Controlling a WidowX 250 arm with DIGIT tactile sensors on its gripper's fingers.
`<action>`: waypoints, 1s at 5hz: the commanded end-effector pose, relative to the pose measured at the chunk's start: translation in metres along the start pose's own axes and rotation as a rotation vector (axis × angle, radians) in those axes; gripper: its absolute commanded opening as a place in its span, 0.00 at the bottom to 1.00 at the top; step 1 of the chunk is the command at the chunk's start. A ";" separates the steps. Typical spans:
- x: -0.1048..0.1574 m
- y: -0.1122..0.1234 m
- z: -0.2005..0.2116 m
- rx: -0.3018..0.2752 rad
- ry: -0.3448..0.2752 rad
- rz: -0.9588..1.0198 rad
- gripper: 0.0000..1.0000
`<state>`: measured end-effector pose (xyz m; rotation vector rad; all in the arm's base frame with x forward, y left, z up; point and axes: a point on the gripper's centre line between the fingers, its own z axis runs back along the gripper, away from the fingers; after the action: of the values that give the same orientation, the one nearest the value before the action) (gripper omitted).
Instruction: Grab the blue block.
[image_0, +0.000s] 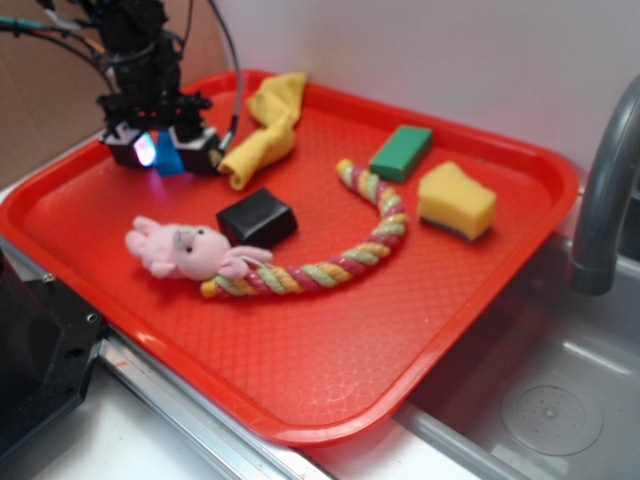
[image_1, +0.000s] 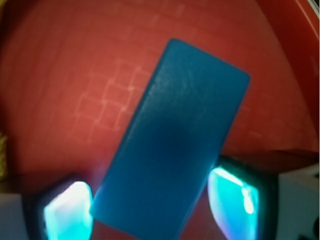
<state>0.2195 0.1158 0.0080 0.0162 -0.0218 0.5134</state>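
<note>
The blue block (image_1: 175, 150) is a smooth bright-blue brick lying skewed between my fingers in the wrist view. In the exterior view it shows as a blue patch (image_0: 168, 157) at the tray's far left. My gripper (image_0: 165, 152) is down at the tray surface, straddling the block. The lit left pad (image_1: 67, 212) meets the block's near corner and the right pad (image_1: 235, 202) meets its long side. The jaws are closed against the block, which still looks to be low on the tray.
The red tray (image_0: 330, 340) also holds a black block (image_0: 257, 217), a pink plush toy (image_0: 185, 250), a coloured rope (image_0: 340, 255), a green block (image_0: 401, 152), a yellow sponge (image_0: 456, 201) and a yellow cloth (image_0: 265, 128) just right of the gripper. A sink and faucet (image_0: 605, 190) stand at right.
</note>
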 end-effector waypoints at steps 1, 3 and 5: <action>-0.011 0.009 -0.007 0.088 0.016 0.233 1.00; -0.009 0.005 -0.010 0.105 0.057 0.186 0.00; -0.038 -0.044 0.053 -0.006 -0.006 -0.198 0.00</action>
<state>0.2068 0.0530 0.0476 -0.0012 0.0293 0.3350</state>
